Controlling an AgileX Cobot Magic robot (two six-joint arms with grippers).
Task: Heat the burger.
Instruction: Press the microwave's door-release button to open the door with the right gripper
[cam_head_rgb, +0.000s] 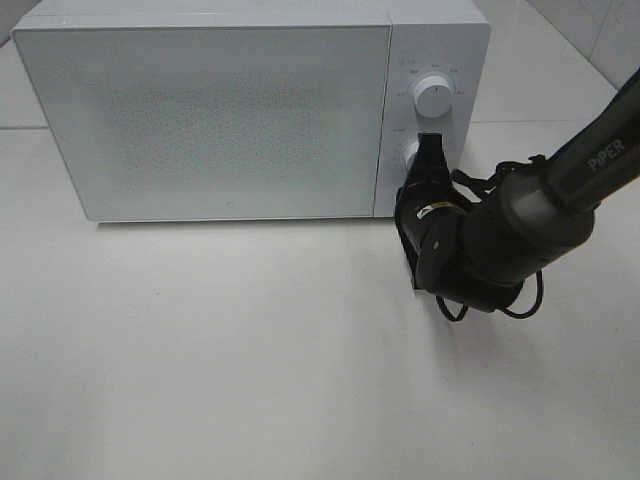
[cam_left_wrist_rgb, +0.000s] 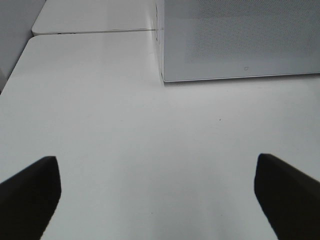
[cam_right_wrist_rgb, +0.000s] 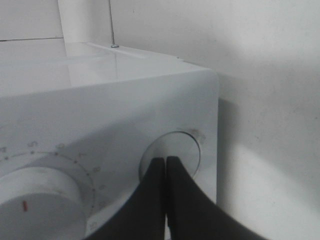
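Left tool (cam_left_wrist_rgb: 156, 170) hangs spread above the white surface (cam_head_rgb: 250, 360). Right tool (cam_right_wrist_rgb: 164, 161), fingers pressed together on nothing, has its tips at the lower dial (cam_right_wrist_rgb: 176, 142) of the microwave (cam_head_rgb: 200, 120), whose door is shut. Burger: location cannot be told from any view.

Microwave (cam_head_rgb: 440, 40) recorded white, door (cam_head_rgb: 200, 120) speckled with fine grey dots. Dial (cam_right_wrist_rgb: 37, 207) white, marked with a small red line. Table (cam_head_rgb: 250, 360) plain white. Right hand (cam_head_rgb: 430, 145) black; arm (cam_head_rgb: 590, 160) dark grey, lettered in white. Left hand (cam_left_wrist_rgb: 157, 195) black.
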